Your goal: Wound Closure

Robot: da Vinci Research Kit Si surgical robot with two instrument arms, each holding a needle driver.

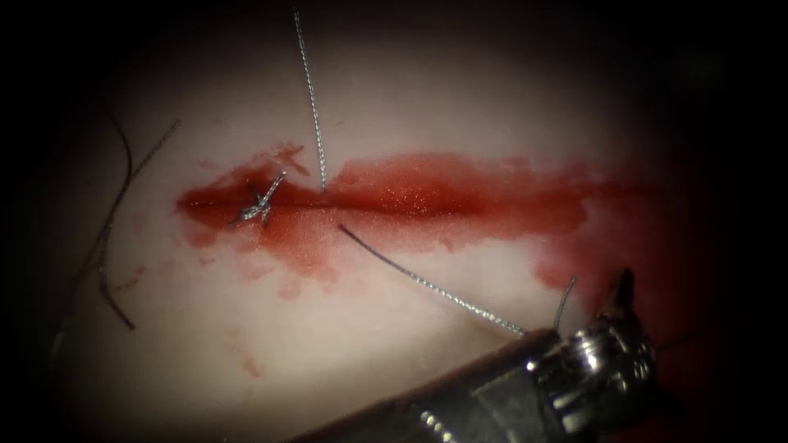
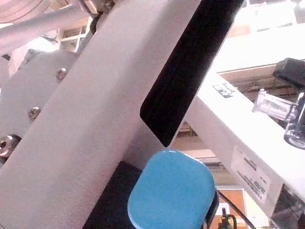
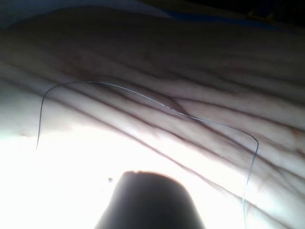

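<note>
one knot (image 1: 258,202) sits tied at the cut's (image 1: 427,201) left end; just right of it a thread is passed, not yet tied; the rest lies unstitched under red fluid (image 1: 460,190). left tool (image 1: 617,305): can't tell its fingers' state; thread (image 1: 427,285) beside.

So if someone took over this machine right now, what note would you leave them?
The left hand sits low on the tissue, right and below the cut; whether it grips anything, I cannot tell.
One thread enters the cut right of the knot, comes out below it and runs to that hand's shaft.
Left of the cut lie dark curved strands; one may be the needle, unsure.
Done: one knot at the cut's left end. Left: the rest, under red fluid, has no tied stitch.
</note>
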